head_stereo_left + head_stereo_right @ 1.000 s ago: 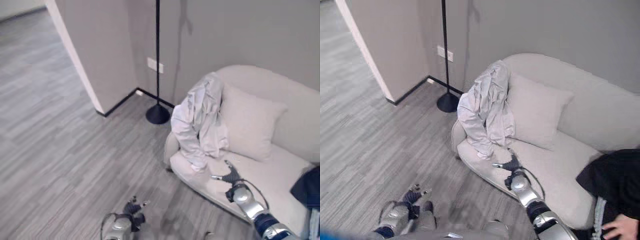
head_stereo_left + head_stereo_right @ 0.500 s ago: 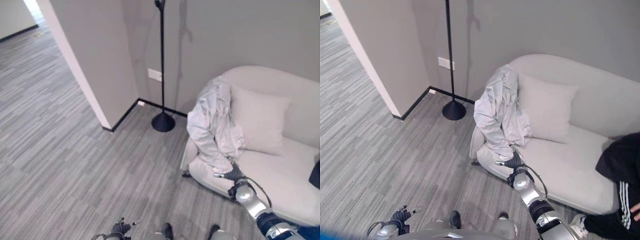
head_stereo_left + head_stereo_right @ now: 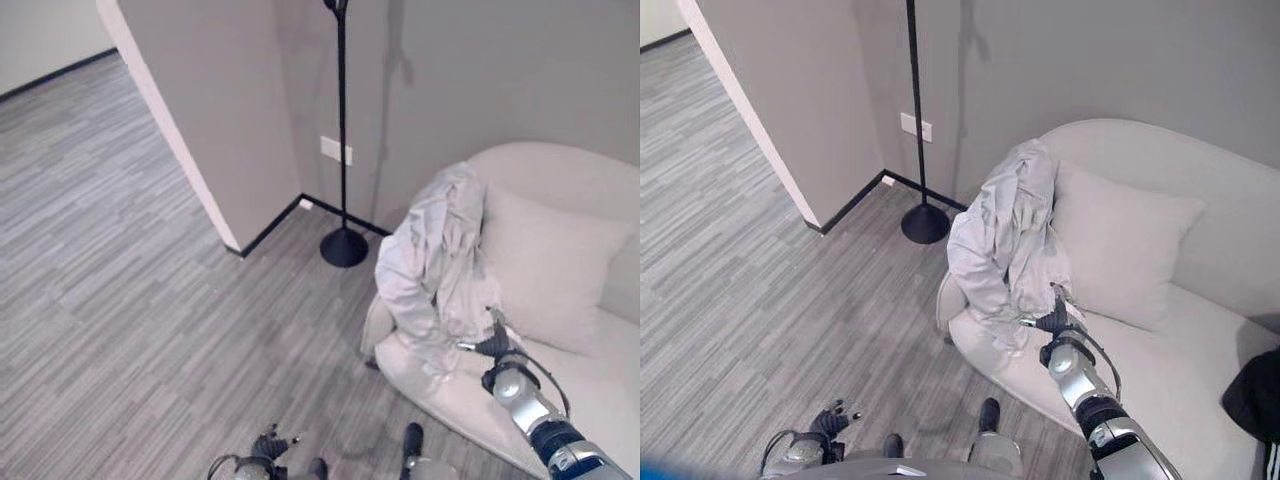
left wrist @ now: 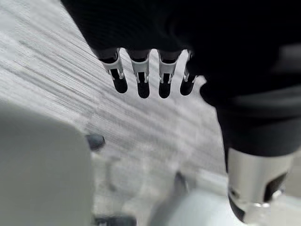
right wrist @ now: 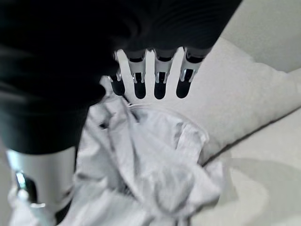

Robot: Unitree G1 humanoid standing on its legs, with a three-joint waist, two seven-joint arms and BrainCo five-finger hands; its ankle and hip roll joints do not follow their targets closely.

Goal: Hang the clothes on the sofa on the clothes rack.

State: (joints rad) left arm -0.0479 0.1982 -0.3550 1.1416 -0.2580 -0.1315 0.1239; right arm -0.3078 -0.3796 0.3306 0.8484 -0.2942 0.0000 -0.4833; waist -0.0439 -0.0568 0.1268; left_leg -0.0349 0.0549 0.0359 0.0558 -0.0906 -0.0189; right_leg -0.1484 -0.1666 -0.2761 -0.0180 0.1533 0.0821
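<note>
A pale grey garment hangs crumpled over the left end of a cream sofa. My right hand is at the garment's lower right edge, just above the seat. In the right wrist view its fingers are straight, and the garment's folds lie right past them; I cannot tell if they touch. A black pole with a round base, the clothes rack, stands against the wall left of the sofa. My left hand hangs low over the floor with relaxed fingers.
A large cream cushion leans on the sofa back beside the garment. A person in dark clothes is at the sofa's right end. A wall corner juts out to the left of the rack, with grey plank floor in front.
The camera has moved, so the whole scene has shifted. My right hand has gone from the bare seat up to the garment's lower edge. The left hand stays low.
</note>
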